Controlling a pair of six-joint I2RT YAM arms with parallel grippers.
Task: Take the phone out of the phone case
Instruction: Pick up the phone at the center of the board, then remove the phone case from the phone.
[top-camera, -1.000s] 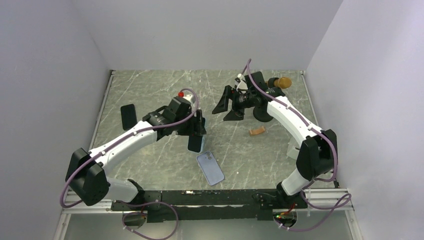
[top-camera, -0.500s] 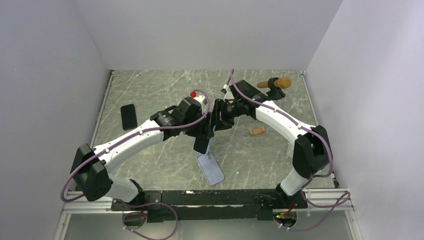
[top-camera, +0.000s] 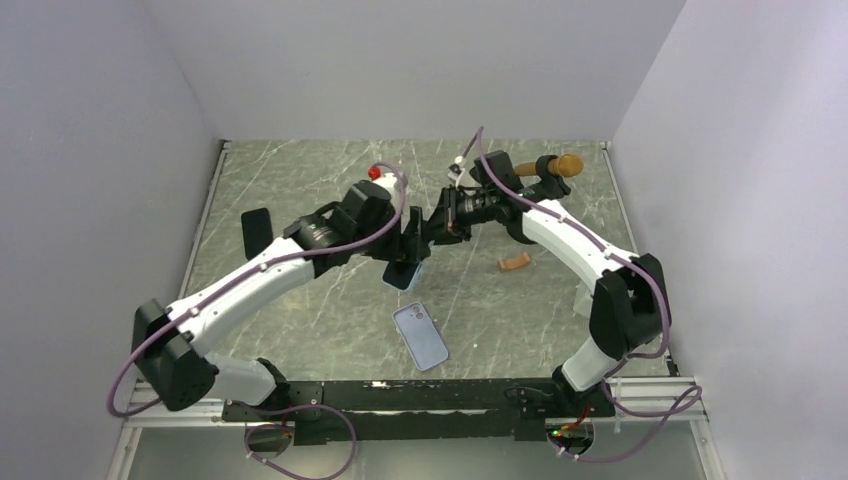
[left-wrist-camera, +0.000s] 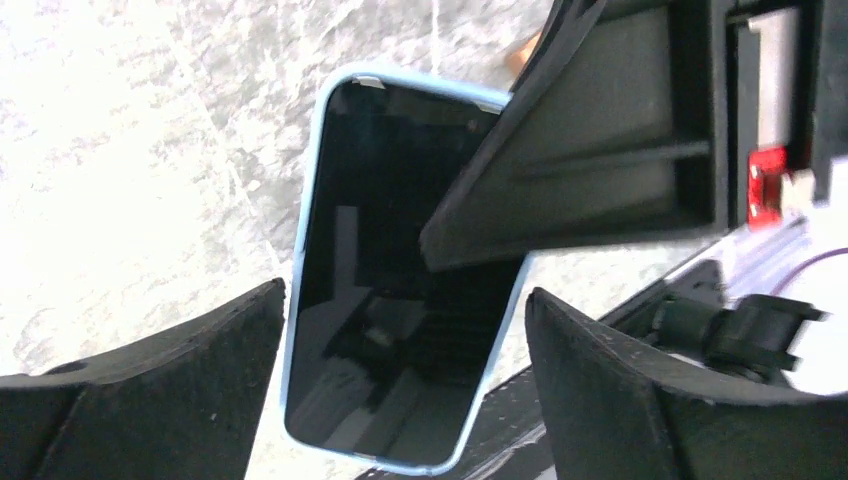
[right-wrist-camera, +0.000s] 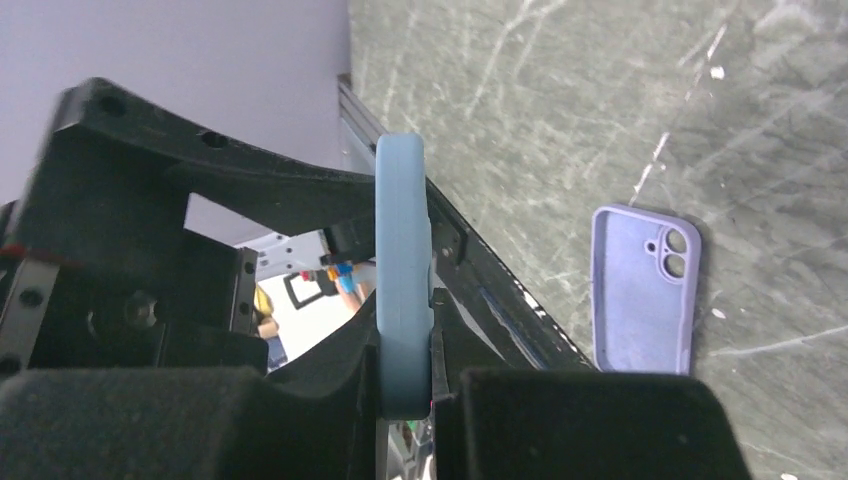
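Note:
The phone (left-wrist-camera: 400, 290), dark screen up, sits inside a light blue phone case (left-wrist-camera: 310, 200) and hangs above the table (top-camera: 405, 273). My left gripper (left-wrist-camera: 405, 290) is open. Its fingers (left-wrist-camera: 160, 390) stand on either side of the cased phone, with a thin gap on each side. My right gripper (right-wrist-camera: 405, 400) is shut on the phone case (right-wrist-camera: 403, 280), which shows edge-on between its pads, pinched across its thickness. In the left wrist view a right finger (left-wrist-camera: 600, 150) lies over the phone's upper right corner. From above, both grippers meet over mid-table: left gripper (top-camera: 408, 252), right gripper (top-camera: 430, 230).
An empty purple case (top-camera: 420, 337) lies on the marble table (top-camera: 300, 170) below the arms, and shows again as the purple case (right-wrist-camera: 640, 290). A black phone (top-camera: 257, 232) lies at the left. A small brown piece (top-camera: 514, 263) and a brown-headed microphone (top-camera: 560, 165) are at the right.
My right arm swung in from the right and shut on the cased phone. My left jaws widened off it. The phone rose slightly and moved toward the back.

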